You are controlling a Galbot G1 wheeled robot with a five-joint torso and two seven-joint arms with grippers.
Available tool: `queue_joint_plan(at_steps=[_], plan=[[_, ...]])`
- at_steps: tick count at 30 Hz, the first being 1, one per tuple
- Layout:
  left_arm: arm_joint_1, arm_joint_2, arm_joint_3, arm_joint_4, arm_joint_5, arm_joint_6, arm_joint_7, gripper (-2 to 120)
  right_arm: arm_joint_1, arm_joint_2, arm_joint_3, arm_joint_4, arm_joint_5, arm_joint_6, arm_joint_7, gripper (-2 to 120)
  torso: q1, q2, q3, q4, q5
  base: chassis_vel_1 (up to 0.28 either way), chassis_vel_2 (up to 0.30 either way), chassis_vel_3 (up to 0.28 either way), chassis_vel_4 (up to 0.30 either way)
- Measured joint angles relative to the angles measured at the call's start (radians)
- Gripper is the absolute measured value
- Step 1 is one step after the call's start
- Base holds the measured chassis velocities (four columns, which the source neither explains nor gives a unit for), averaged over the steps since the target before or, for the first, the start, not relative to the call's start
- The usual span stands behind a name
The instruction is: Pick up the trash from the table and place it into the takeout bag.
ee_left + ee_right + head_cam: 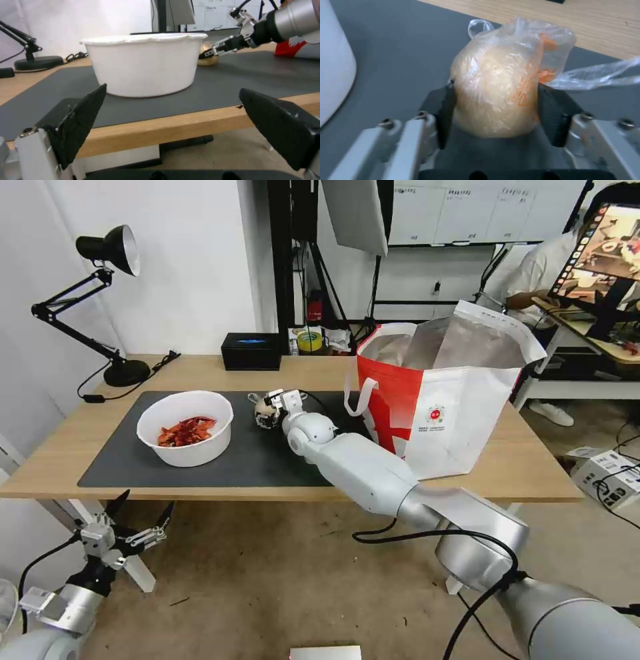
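So the right tool is out over the dark grey mat on the bench, and its 2 black pads are pressed against either side of the clear bag with the yellowish lump. That's plain in the right wrist view; the bag's loose plastic tails stick out past the far pad. Whether the lump's underside touches the mat is hard to say, since the tool body cuts off the view below it. From the head camera the bag is mostly hidden behind the wrist, just a small pale blob between the white bowl and the takeout bag.

The bowl sits on the mat's left part with red crayfish shells inside. In the left wrist view you get just its outer wall and rim, so the contents are hidden there.

The takeout bag stands upright on the right part of the bench, mouth open, foil lining showing; what's inside is hard to make out. The right arm crosses in front of its lower left corner.

The left tool hangs below the bench's front edge, near the left corner, fingers spread wide with nothing between them.

A black tissue box sits at the back edge, a desk lamp at the back left.
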Motion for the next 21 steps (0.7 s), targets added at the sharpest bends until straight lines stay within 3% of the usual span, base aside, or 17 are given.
queue_joint_plan(at_steps=[4,8,14,21], plan=[[0.001,0.000,-0.001,-0.002,-0.001,0.000,0.000,100,-0.003,0.000,-0.001,0.005,0.006,-0.004,0.007,43,0.000,0.000,0.000,0.0000,0.0000,0.000,0.000,0.000,0.000],[0.006,0.000,-0.001,-0.013,-0.011,0.002,-0.002,100,-0.010,-0.001,0.000,0.018,0.038,-0.015,0.026,22,0.000,0.000,0.000,0.0000,0.0000,0.000,0.000,0.000,0.000],[0.009,-0.001,-0.001,-0.016,-0.011,0.003,-0.002,100,-0.013,-0.006,0.005,0.036,0.043,-0.016,0.039,6,0.000,0.000,0.000,0.0000,0.0000,0.000,0.000,0.000,0.000],[0.013,-0.001,-0.004,-0.018,-0.011,0.003,-0.002,100,-0.035,-0.063,0.008,0.178,0.044,-0.011,0.080,3,0.000,0.000,0.000,0.0002,0.0000,0.000,0.000,0.000,0.000]])
